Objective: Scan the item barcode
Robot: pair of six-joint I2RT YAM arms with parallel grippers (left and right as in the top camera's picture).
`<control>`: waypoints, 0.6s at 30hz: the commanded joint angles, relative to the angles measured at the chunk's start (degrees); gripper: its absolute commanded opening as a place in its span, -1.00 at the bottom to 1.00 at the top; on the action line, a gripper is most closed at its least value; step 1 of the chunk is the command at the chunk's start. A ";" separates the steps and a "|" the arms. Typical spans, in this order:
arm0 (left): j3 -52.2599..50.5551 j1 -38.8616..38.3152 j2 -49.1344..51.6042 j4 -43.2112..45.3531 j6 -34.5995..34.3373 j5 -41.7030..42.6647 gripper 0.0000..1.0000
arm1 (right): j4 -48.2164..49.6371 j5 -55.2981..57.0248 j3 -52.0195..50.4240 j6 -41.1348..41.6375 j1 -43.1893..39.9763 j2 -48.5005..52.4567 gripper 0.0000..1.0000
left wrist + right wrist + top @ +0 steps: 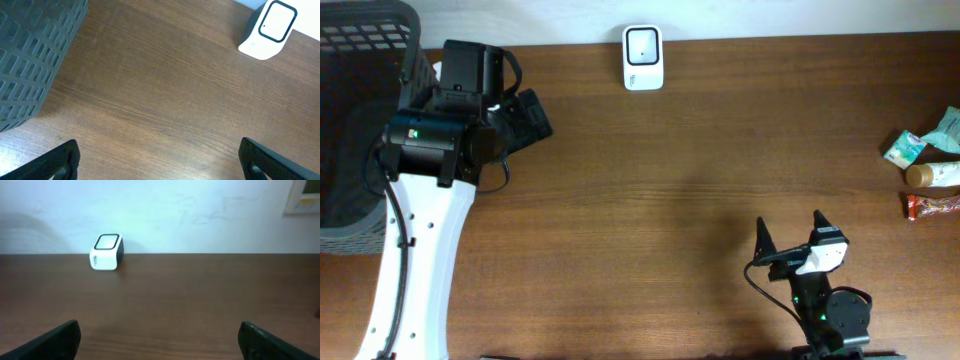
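We are seeing the left end effector (161,162) and the right end effector (790,228) both spread and empty, and are judging the small bottle (934,175), lying at the right edge of the frame, light, stiff and slippery, best pinched across its middle.

Dark brown wood-grain table (650,170), pale plain wall (200,215) behind its far edge
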 commanded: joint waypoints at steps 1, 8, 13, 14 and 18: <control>0.11 0.07 -0.20 0.04 0.94 -0.07 0.98 | 0.39 -0.96 -0.61 0.00 -1.64 -1.07 0.97; 0.11 0.04 -0.20 0.04 0.94 -0.07 0.98 | -1.66 0.37 -0.61 0.02 -1.99 -1.07 0.97; 0.11 0.07 -0.20 0.04 0.94 -0.07 0.98 | -1.81 1.22 -0.61 0.00 -1.99 -1.07 0.97; 0.11 0.04 -0.20 0.04 0.94 -0.07 0.98 | -1.86 1.77 -0.61 0.00 -1.99 -1.07 0.97; 0.11 0.07 -0.20 0.04 0.94 -0.07 0.98 | -1.88 2.25 -0.61 -0.17 -1.99 -1.07 0.97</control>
